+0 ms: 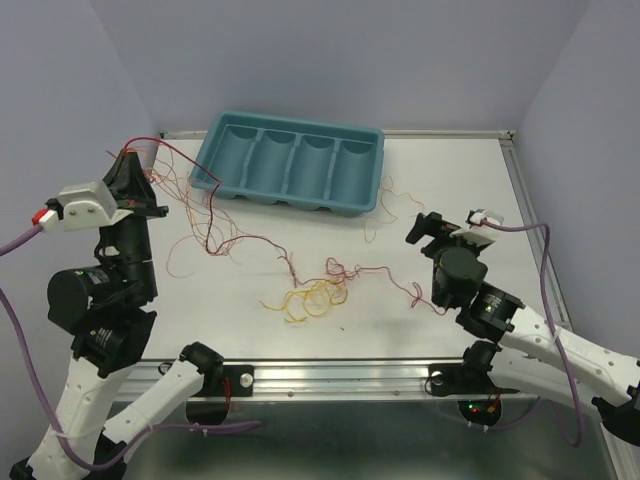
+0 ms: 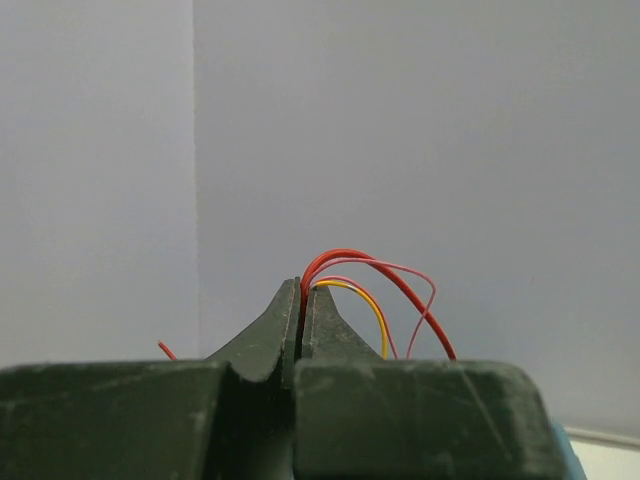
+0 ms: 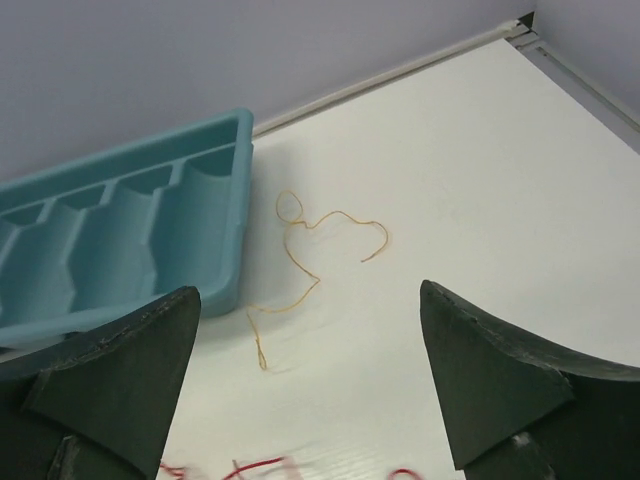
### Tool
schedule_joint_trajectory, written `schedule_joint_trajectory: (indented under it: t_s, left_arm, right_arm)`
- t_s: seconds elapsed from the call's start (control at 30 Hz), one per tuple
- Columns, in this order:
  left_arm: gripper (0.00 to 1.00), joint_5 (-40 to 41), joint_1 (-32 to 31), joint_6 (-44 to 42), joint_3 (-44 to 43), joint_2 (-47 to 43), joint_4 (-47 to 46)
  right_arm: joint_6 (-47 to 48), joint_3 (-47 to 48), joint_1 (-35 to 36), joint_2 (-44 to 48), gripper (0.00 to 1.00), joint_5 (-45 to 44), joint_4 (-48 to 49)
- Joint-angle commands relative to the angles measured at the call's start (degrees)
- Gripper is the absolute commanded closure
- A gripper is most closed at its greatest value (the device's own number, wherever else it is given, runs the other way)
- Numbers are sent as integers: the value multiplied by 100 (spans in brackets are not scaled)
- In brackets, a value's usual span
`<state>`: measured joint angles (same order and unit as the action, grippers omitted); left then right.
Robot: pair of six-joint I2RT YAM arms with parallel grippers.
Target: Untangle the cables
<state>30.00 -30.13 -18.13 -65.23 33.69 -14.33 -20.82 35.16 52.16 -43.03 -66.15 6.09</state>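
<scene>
Thin red, dark red, orange and yellow cables (image 1: pixel 310 285) lie tangled across the white table (image 1: pixel 450 180). My left gripper (image 1: pixel 130 160) is raised at the far left and shut on several of them. In the left wrist view red, pink and yellow wires (image 2: pixel 375 290) arch out of the closed fingertips (image 2: pixel 302 290). From it strands hang down to the table. My right gripper (image 1: pixel 428 228) is open and empty above the table on the right. In the right wrist view a loose orange cable (image 3: pixel 300 250) lies beyond its fingers (image 3: pixel 480 370).
A teal tray (image 1: pixel 290 160) with several compartments stands at the back centre, also in the right wrist view (image 3: pixel 110 240). A yellow loop bundle (image 1: pixel 305 298) lies at the front centre. Purple arm cables run along both sides. A metal rail edges the table's right side (image 1: pixel 530 200).
</scene>
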Motion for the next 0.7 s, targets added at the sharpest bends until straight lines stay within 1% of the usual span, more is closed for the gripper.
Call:
schedule_joint_trajectory:
  t_s: [0.0,0.03,0.07,0.1,0.17,0.2,0.27,0.33,0.37,0.43,0.47,0.5,0.53,0.57,0.63,0.67]
  left_arm:
    - [100,-143,33,38,80,120,-79]
    - [100,-439,25,81,124,77,-18]
    - [100,-668,25,108,168,-37,52]
    - [100,-1202,25,125,238,-82,236]
    - [100,-1740,25,195,265,-161,482]
    - [100,-2169,33,239,291,-161,623]
    - [100,-2567,33,240,336,-144,1018]
    - [100,-2971,33,196,484,-100,1299]
    - [100,-3252,33,109,616,-91,1362]
    - [100,-3789,25,-76,766,-47,1589]
    - [100,-4017,33,-172,862,-30,1661]
    - [100,-4202,25,-313,1046,-21,1705]
    - [100,-4648,25,-384,1143,-3,1827]
    - [100,-4904,25,-471,1231,58,1907]
    - [100,-5606,25,-673,1451,163,2056]
    - [100,-5767,25,-709,1522,303,2074]
  right_arm:
    - [-273,361,-13,48,5,66,-336]
    - [-265,352,-13,57,5,198,-336]
    - [-221,352,-13,49,4,521,-336]
    - [-134,369,-13,-30,3,655,-328]
    - [-89,456,-13,-205,2,726,-327]
    - [-89,483,-13,-345,2,665,-327]
    - [-106,597,-31,-802,0,621,-327]
    - [-124,702,-118,-1249,0,874,-336]
    - [-176,790,-223,-1374,0,1346,-371]
    - [-492,852,-758,-1603,0,1892,-538]
    - [-572,870,-1012,-1795,0,2600,-591]
    - [-720,887,-1267,-1858,0,2964,-591]
    - [-765,844,-1731,-1919,0,3316,-591]
    - [-766,826,-1936,-2051,0,3980,-591]
    - [-687,870,-2209,-2253,0,4363,-591]
    - [-634,914,-2236,-2411,0,4478,-574]
